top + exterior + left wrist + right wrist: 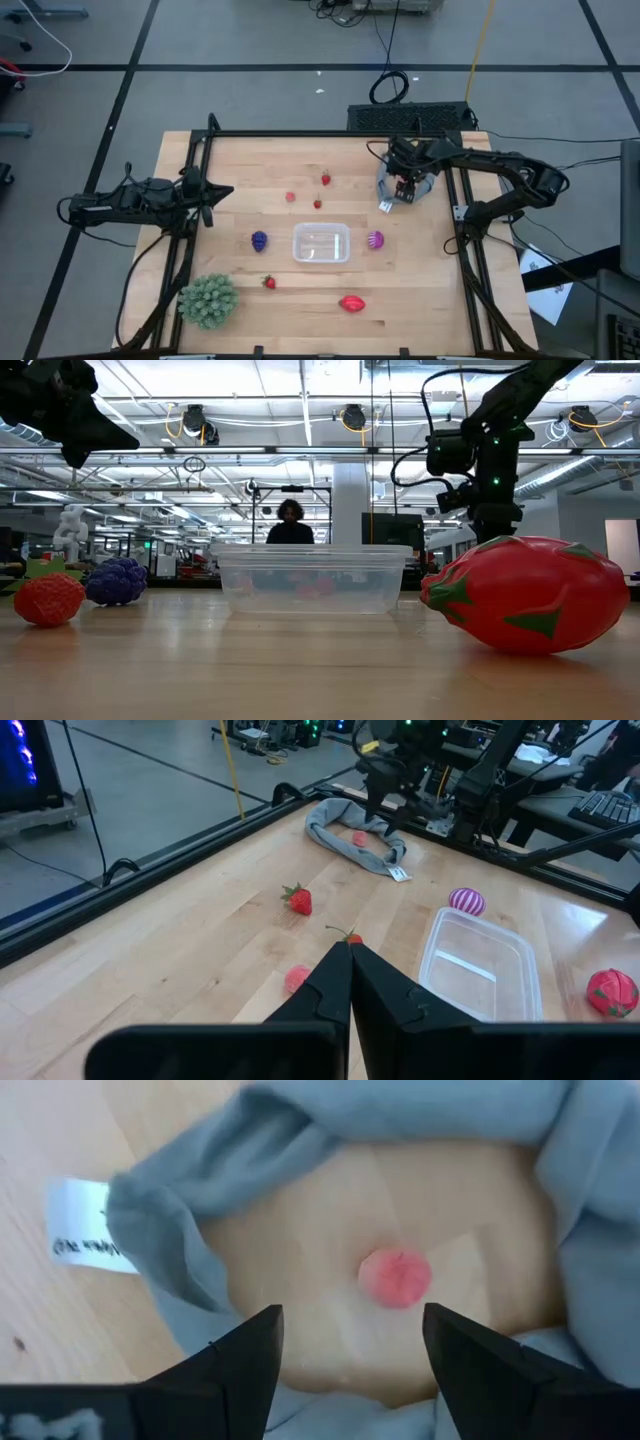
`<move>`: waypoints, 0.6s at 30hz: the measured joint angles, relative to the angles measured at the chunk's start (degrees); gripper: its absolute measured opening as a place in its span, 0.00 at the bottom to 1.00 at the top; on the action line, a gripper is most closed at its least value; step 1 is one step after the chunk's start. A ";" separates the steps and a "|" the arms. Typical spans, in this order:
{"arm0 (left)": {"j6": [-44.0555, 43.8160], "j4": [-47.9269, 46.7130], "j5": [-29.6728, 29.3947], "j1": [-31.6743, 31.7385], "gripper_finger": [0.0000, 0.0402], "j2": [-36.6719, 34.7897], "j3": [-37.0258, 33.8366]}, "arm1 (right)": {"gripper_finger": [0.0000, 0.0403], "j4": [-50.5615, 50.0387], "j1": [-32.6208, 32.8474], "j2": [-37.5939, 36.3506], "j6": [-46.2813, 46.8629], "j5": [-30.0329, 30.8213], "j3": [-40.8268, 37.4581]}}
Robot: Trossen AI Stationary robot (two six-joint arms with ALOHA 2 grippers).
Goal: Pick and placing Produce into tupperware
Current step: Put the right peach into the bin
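The clear tupperware [321,243] sits mid-table with nothing in it. A dark purple fruit [259,241] lies to its left and a magenta one [375,240] to its right. The larger red oval [351,303] lies near the near edge. Small red berries [326,179] [290,197] [317,204] [268,282] are scattered around the tub. My right gripper [350,1330] is open and points down over a pink berry [395,1277], which lies on the wood inside the grey cloth ring [405,187]. My left gripper [350,955] is shut and waits above the table's left side [215,193].
A big green spiky ball [208,298] stands at the near left corner. The cloth ring [170,1250] has a white label [85,1240]. A black frame [300,134] borders the table. A person [290,520] stands in the room beyond the far edge.
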 joint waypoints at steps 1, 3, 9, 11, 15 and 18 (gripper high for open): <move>0.00 0.00 0.00 -0.02 0.02 0.00 0.00 | 0.58 0.79 0.00 0.00 -0.01 0.00 -0.69; 0.00 0.00 -0.01 -0.02 0.02 0.00 0.00 | 0.58 2.51 0.00 0.00 -0.09 0.02 -1.93; -0.27 0.00 -0.02 -0.02 0.02 0.00 0.00 | 0.58 4.78 0.00 0.00 -1.11 0.02 -2.85; -0.31 0.00 -0.01 -0.01 0.02 0.00 0.00 | 0.58 5.26 0.00 0.00 -1.42 0.05 -2.85; -0.31 0.00 -0.01 0.00 0.02 0.00 0.00 | 0.58 5.67 -0.02 0.00 -1.51 0.11 -2.85; -0.31 0.00 0.00 -0.02 0.02 0.00 0.00 | 0.57 5.71 -0.02 0.00 -1.51 0.14 -2.85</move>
